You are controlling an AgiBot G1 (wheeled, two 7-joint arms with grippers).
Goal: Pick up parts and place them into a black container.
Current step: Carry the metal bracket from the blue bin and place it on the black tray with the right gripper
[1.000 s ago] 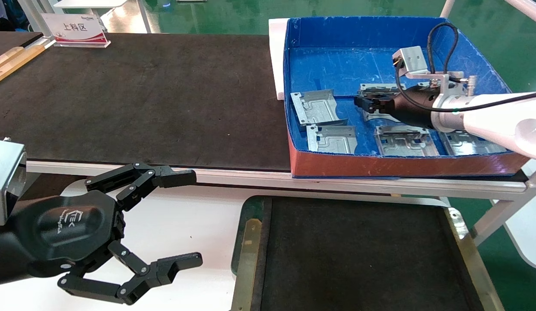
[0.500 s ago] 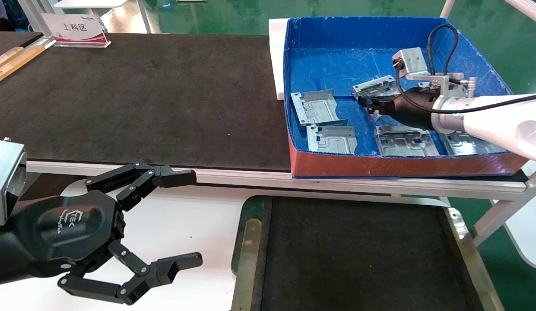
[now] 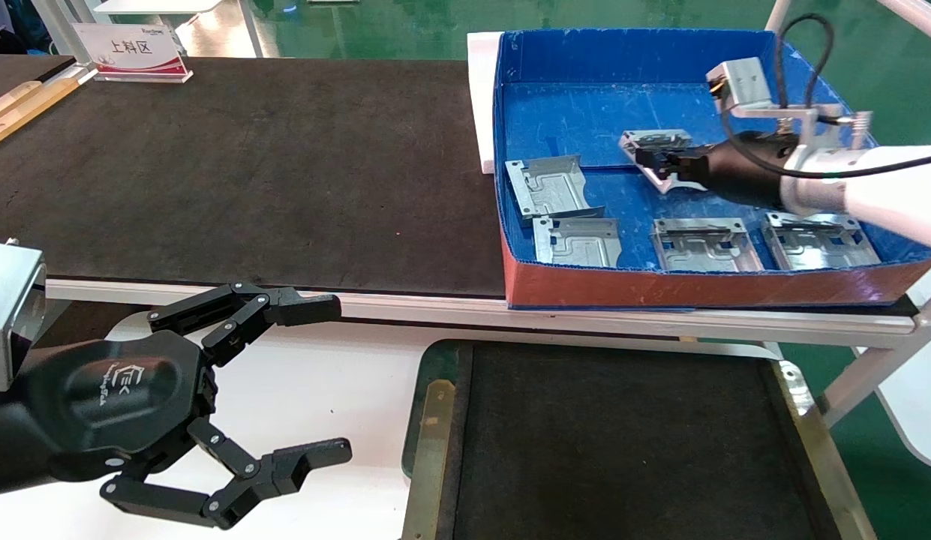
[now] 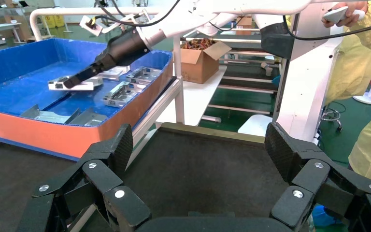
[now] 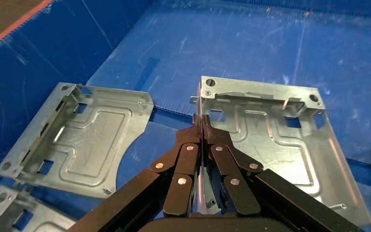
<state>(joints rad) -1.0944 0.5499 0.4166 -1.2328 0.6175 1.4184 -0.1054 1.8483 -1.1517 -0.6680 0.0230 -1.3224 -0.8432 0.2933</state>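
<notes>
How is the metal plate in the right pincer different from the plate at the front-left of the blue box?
The held plate is lifted off the floor of the blue box, clamped at one edge by the shut right pincer; the front-left plate lies flat and untouched. The held plate is at mid-box; the other is by the red front wall. Both are silver stamped plates with embossed channels.

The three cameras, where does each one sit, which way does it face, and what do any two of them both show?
Head view: high on the robot, looking forward and down over the blue box and black tray; both arms show.
Left wrist view: behind the open left gripper, facing across the tray toward the box.
Right wrist view: behind the right gripper, shut on a metal plate.
Head and left wrist views share the held plate.
</notes>
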